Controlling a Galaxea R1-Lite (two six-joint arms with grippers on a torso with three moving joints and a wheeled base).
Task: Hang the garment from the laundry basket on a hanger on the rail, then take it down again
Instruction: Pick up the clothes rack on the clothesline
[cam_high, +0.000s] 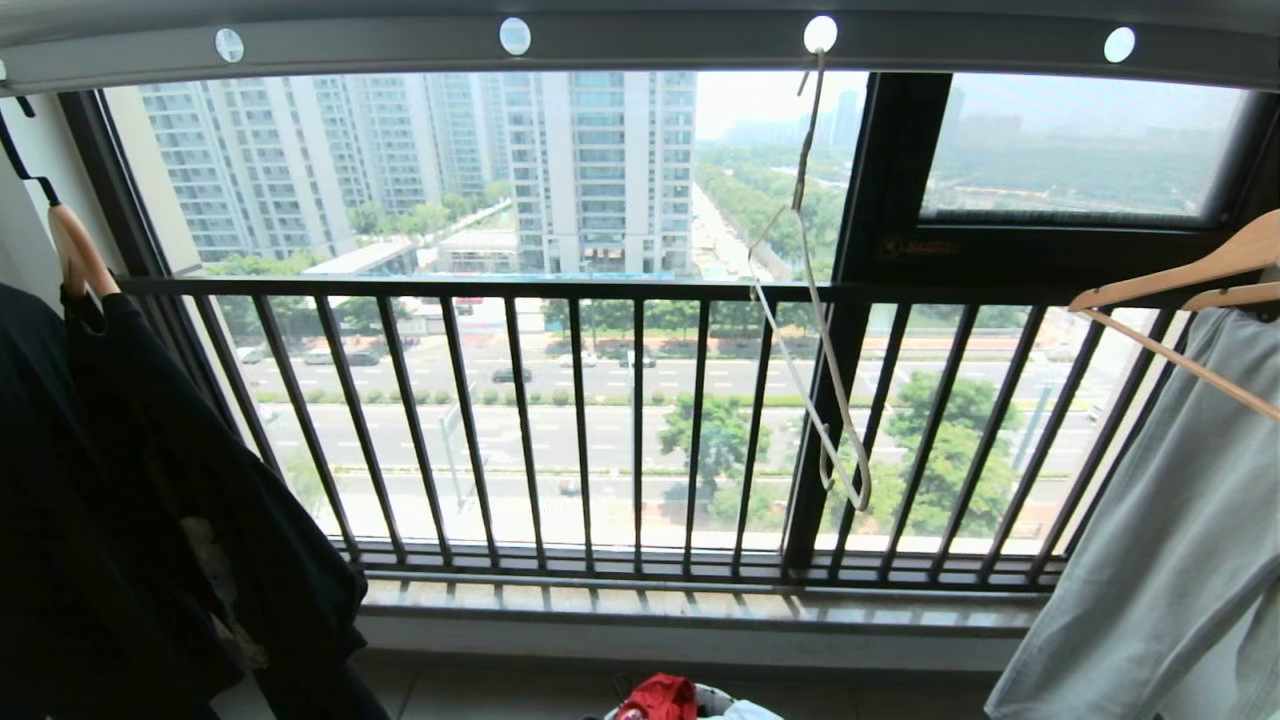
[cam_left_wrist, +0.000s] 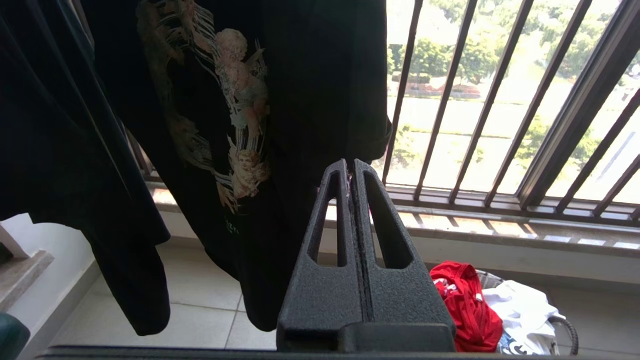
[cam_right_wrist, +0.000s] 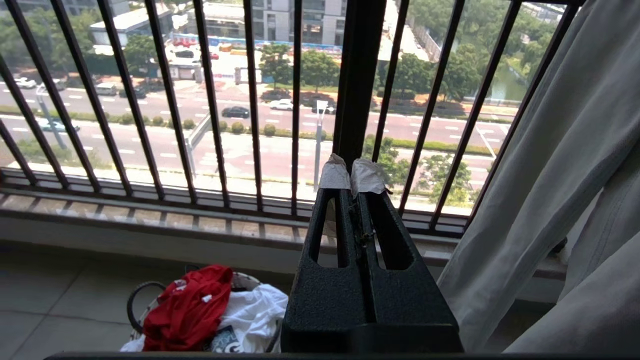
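The garment (cam_right_wrist: 187, 310) is seen crumpled in the laundry basket (cam_right_wrist: 137, 295); left gripper (cam_left_wrist: 351, 167) and right gripper (cam_right_wrist: 351, 175) are both clenched, nothing grasped

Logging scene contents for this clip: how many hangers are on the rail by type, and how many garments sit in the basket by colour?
White wire hanger: 1
Wooden hangers: at least 3
Red T-shirt in the laundry basket: 1
White T-shirt in the basket: 1
Total: at least 6
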